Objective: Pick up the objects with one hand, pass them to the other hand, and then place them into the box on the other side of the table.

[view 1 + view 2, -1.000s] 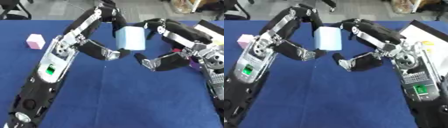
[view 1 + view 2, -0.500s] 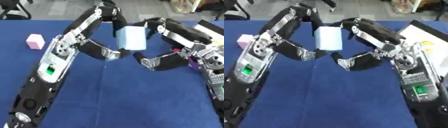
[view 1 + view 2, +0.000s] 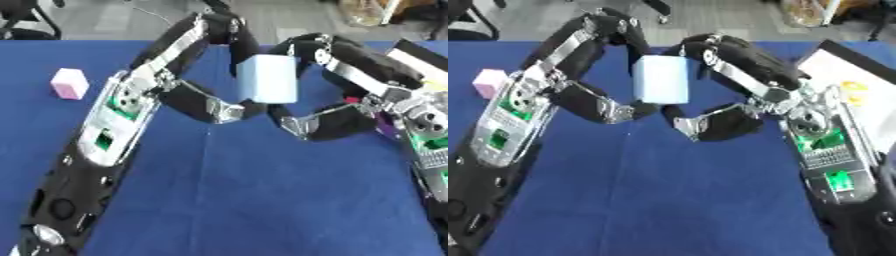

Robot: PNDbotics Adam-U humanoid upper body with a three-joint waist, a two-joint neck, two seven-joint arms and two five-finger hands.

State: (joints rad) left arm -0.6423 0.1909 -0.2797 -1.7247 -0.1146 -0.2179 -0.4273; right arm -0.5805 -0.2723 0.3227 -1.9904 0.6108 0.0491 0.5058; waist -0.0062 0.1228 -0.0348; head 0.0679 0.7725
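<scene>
Pale blue block (image 3: 267,78) held above the blue table (image 3: 262,200), left hand (image 3: 206,97) and right hand (image 3: 328,107) both grasping it; pink cube (image 3: 69,83) far left

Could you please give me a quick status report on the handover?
Left robot hand and right robot hand both curled on the pale blue rectangular block, mid-air above the blue table. Small pink cube waiting far left. Nothing in the way.

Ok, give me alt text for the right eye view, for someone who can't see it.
Both robot hands meet above a blue table, the left hand and right hand curled round a pale blue block. A pink cube sits far left; a box lies right.
</scene>
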